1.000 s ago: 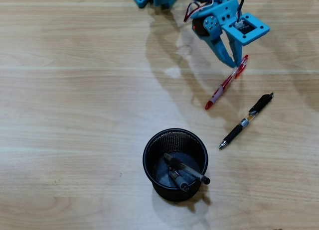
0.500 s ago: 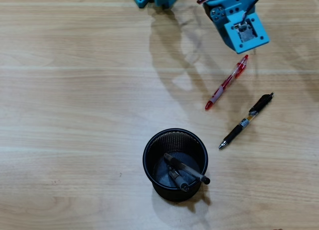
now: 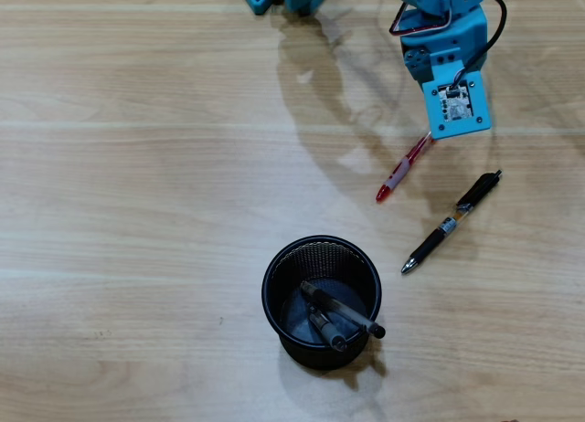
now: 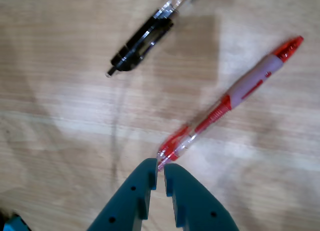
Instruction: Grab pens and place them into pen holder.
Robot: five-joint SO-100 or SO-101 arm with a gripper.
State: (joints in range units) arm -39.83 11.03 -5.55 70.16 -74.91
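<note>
In the wrist view the gripper (image 4: 160, 172) is pinching the clip end of the red pen (image 4: 235, 93), whose body is lying on the table (image 4: 60, 141) and pointing toward 2 o'clock. The black pen (image 4: 142, 38) is lying at 11 o'clock from the fingertips. Overhead, the holder (image 3: 321, 302) is sitting at 7 o'clock from the red pen (image 3: 398, 173), with two pens (image 3: 340, 315) leaning inside.

Arm low, jaws nearly closed on the end of the red pen.
</note>
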